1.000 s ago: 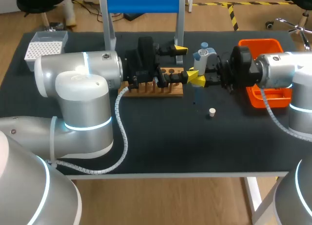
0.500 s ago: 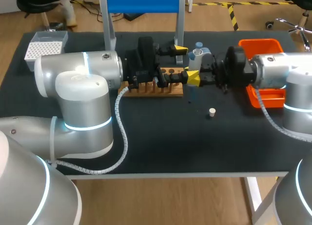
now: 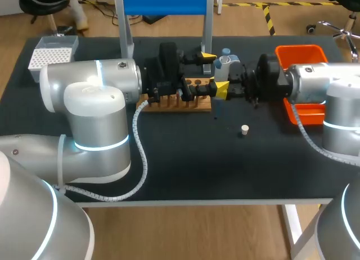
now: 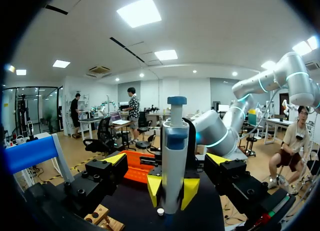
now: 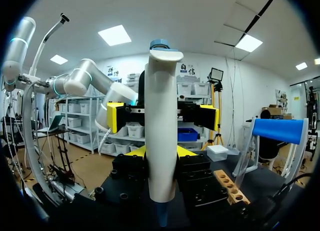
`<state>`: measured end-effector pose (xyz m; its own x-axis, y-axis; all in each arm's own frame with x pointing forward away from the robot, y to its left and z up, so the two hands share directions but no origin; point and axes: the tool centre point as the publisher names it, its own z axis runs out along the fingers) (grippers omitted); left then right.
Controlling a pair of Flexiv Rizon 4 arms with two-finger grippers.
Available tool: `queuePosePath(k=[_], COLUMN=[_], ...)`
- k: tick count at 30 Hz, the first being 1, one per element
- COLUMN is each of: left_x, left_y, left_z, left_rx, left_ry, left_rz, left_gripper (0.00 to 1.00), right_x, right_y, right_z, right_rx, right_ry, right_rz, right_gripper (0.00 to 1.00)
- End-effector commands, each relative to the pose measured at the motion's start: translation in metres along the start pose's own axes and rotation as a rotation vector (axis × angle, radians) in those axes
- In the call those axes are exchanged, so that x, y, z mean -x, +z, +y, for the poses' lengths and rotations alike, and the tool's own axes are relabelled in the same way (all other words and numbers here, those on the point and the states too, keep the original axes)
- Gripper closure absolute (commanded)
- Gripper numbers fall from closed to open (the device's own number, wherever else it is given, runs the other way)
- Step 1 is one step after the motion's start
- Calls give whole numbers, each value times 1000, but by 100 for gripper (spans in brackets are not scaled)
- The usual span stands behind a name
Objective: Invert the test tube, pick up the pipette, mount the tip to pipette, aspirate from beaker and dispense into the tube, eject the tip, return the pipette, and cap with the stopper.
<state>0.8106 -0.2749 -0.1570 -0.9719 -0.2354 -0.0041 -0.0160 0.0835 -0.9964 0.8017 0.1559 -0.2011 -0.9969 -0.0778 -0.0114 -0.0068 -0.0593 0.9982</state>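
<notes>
Far left on the surface (image 3: 169,170), the tip box (image 3: 52,56) sits well apart from the action, so I'd say tip mounting is not in play right now; moving in, the rack (image 3: 175,101) lies just under the left arm's wrist, and I cannot make out a tube in it; now the left hand (image 3: 215,73), fingers spread wide and gripping nothing, flanking the pipette (image 3: 225,62) without touching it, which reads to me as standing by to steady or take it; the pipette itself hangs upright above the surface just right of the rack, clamped from both sides by the right hand (image 5: 159,153), upright presumably so its lower end points down; nearer the front edge, the stopper (image 3: 244,129) waits alone, its turn last; far right, the bin (image 3: 304,53), likely for the spent tip; only the head view gives that layout; the left wrist view shows the plunger on top and clear air either side of the pipette; the right wrist view shows the blue lower end beneath its fingers.
</notes>
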Motion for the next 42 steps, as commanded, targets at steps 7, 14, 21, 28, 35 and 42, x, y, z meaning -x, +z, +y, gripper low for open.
queuePosePath(k=[7,14,21,28,35,42], left_x=[-1,-1,-1,-1,-1,-1], left_y=[0,0,0,0,0,0], left_z=[0,0,0,0,0,0], left_rx=[0,0,0,0,0,0], left_ry=[-1,-1,-1,-1,-1,-1], left_rz=[-3,-3,-3,-3,-3,-3], left_gripper=[0,0,100,100,100,100], right_x=[2,4,4,5,6,7], right_y=[3,5,6,6,5,5], right_z=[0,1,1,1,1,2], right_rx=[3,8,9,10,10,2], right_ry=[1,-3,-6,-4,-2,0], right_rz=[-5,-9,-6,-8,-12,-8], right_gripper=[100,100,100,100,100,0])
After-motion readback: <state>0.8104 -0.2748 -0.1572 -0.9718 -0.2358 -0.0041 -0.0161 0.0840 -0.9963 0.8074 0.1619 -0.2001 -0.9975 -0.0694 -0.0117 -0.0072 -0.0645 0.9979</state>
